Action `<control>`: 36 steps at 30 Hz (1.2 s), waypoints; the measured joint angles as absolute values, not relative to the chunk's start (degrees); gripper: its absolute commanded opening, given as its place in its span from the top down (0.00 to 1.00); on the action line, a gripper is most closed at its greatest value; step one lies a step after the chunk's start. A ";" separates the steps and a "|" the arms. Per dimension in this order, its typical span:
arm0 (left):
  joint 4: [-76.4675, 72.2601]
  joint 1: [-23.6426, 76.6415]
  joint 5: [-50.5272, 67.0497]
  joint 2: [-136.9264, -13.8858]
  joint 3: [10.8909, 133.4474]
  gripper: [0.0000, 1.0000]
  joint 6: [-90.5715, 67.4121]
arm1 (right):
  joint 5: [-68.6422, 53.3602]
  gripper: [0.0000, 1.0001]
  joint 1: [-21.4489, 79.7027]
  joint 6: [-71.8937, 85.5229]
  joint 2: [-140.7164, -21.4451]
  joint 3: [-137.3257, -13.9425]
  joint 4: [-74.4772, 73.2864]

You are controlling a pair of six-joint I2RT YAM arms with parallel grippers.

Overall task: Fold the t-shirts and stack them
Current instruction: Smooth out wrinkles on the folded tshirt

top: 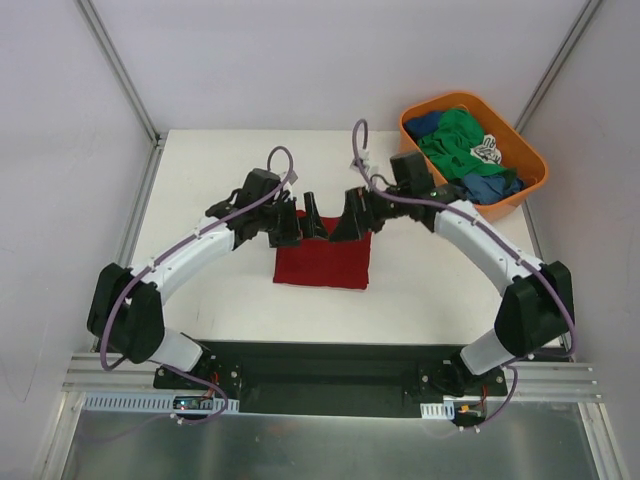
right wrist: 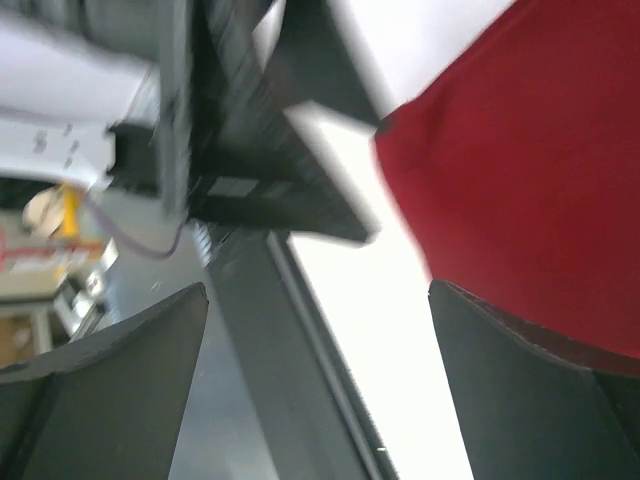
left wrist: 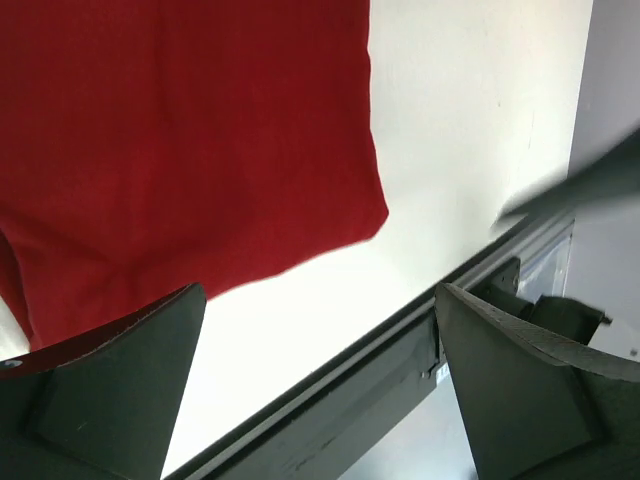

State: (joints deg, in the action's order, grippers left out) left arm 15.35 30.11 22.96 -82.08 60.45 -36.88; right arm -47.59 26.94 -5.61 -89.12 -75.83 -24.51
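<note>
A dark red t-shirt [top: 323, 262] lies folded into a rough rectangle in the middle of the white table [top: 210, 170]. My left gripper [top: 298, 224] and right gripper [top: 352, 218] hover side by side over its far edge, both open and empty. In the left wrist view the red shirt [left wrist: 180, 140] fills the upper left, beyond the open left gripper [left wrist: 320, 290]. In the right wrist view the red shirt [right wrist: 530, 180] is at upper right, beyond the open right gripper [right wrist: 318, 288]. A green t-shirt [top: 455, 140] and a blue t-shirt [top: 492, 186] lie crumpled in the tub.
An orange plastic tub [top: 537, 158] stands at the table's back right corner; a black-and-white patterned cloth [top: 487, 150] also lies in it. The black base rail [top: 330, 375] runs along the near edge. The blurred left arm [right wrist: 270, 130] shows in the right wrist view.
</note>
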 measured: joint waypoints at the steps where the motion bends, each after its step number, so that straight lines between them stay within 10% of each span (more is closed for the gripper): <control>1: 15.33 29.56 22.85 -83.50 61.95 0.01 -36.86 | -49.01 0.03 28.58 -4.67 -87.90 -72.40 -22.76; 20: 14.44 17.34 23.77 -113.45 76.64 0.01 -35.16 | -46.92 0.03 30.59 -1.89 -105.47 -62.24 -18.37; 36: 15.35 17.32 27.62 -107.44 74.54 0.01 -33.45 | -38.02 0.03 29.85 -6.55 -100.71 -69.87 -25.43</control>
